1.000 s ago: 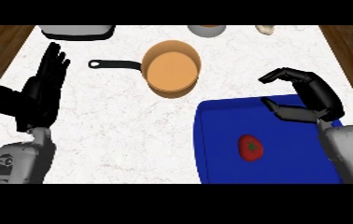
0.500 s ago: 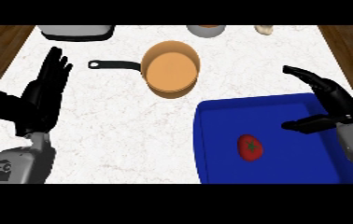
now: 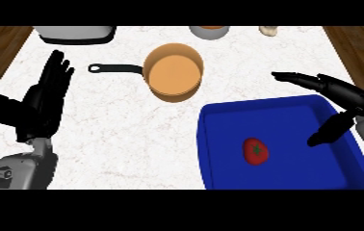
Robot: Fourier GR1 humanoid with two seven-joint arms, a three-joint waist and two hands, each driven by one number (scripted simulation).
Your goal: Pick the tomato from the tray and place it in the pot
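Tomato is lying inside the blue tray at the worktop's near right corner. Right hand is hovering over the tray's right edge, fingers spread wide, holding nothing. Pot is sitting mid-worktop. Left hand is resting open at the left edge.

Red tomato lies in blue tray; orange pot beyond, empty.

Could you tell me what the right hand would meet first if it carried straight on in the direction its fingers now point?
The right hand points leftward across the tray's far edge. Straight on, it would probably reach the pot first, passing beyond the tomato; its height is unclear.
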